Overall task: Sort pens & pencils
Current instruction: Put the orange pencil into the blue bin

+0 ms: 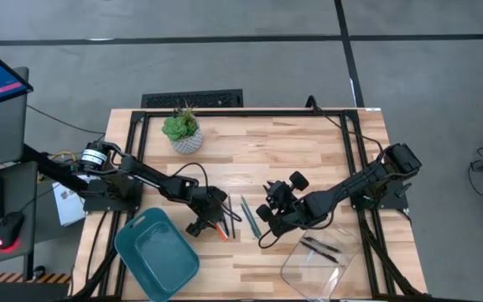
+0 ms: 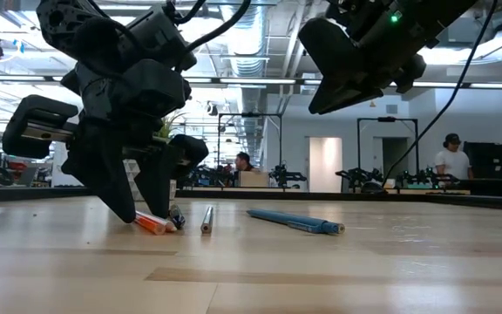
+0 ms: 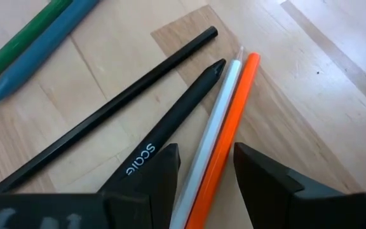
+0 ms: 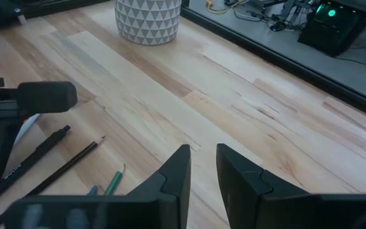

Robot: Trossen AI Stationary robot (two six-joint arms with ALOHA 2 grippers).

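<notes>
Left gripper (image 3: pixel 205 168) down at the wooden table (image 1: pixel 309 151), near the middle of its front half, fingers spread apart on either side of two thin sticks: the orange-red pencil (image 3: pixel 224 137) and a pale grey-white stick (image 3: pixel 211 137) lying tight against it. Both between the fingers, not yet pinched as far as visible; gaps seen on both sides in the left wrist view. Just beside, a black pen with white lettering (image 3: pixel 170 124) and a thinner black stick (image 3: pixel 107 108), tips close together. Further away, a teal-blue pen (image 3: pixel 43 41) and a green pencil (image 3: pixel 21 35) side by side, touching or almost touching.

Right gripper (image 4: pixel 202 175) raised above the table, to the right of the loose sticks, fingers slightly apart and holding nothing. In low view, well clear of the surface.

Teal bin (image 1: pixel 158 256) at the front left of the table, just beside the left gripper. Clear plastic container (image 1: pixel 321 256) at the front right, with two dark pens (image 1: pixel 324 249) already inside. Small potted plant (image 1: pixel 183 130) at the back left.
</notes>
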